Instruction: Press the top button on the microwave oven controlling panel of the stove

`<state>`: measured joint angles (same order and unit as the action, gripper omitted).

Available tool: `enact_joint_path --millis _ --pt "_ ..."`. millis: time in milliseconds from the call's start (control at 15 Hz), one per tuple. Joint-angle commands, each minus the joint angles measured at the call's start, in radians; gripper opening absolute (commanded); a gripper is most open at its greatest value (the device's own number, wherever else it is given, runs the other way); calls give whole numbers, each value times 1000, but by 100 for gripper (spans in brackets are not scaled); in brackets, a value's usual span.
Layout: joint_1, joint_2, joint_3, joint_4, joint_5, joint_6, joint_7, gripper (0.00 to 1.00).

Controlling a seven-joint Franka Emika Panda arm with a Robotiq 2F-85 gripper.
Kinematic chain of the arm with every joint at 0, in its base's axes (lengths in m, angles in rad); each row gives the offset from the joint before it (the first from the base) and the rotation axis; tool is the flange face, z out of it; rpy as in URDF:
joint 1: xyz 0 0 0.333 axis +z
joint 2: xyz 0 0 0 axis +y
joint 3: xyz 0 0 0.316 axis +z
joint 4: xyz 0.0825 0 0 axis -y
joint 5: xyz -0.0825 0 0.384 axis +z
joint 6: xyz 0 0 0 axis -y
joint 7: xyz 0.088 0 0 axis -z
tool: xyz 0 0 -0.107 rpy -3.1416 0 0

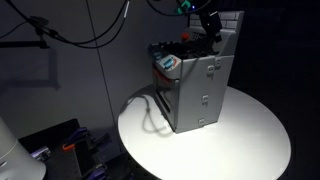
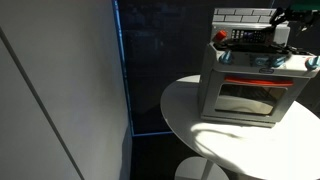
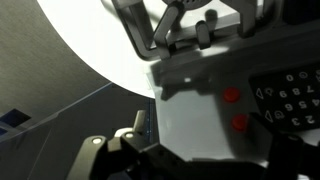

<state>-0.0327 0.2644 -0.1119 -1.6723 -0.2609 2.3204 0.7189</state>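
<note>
The stove (image 1: 200, 90) is a small grey box with an oven door (image 2: 248, 98), standing on a round white table (image 1: 250, 140); it shows in both exterior views. Its white tiled backboard (image 2: 240, 15) stands behind colourful items on top. My gripper (image 1: 207, 25) hovers over the stove's top near the backboard, and it also shows in an exterior view (image 2: 290, 20). In the wrist view the dark controlling panel (image 3: 292, 98) with white marks lies at the right, with two red buttons (image 3: 232, 96) beside it. Dark gripper parts (image 3: 200, 165) fill the bottom edge; I cannot make out the jaws.
A cable's grey shadow (image 1: 150, 110) lies on the table beside the stove. Black cables (image 1: 90, 25) hang in the dark background. A tall pale wall panel (image 2: 60, 90) stands beside the table. The room is dim.
</note>
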Motion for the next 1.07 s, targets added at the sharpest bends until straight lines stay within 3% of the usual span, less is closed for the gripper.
enact_joint_path --millis 0,667,1000 --pt "8 15 -12 33 25 -10 -13 100" --pt "6 -41 7 2 108 -45 -87 100" --pt "6 -95 19 0 177 -158 -162 100"
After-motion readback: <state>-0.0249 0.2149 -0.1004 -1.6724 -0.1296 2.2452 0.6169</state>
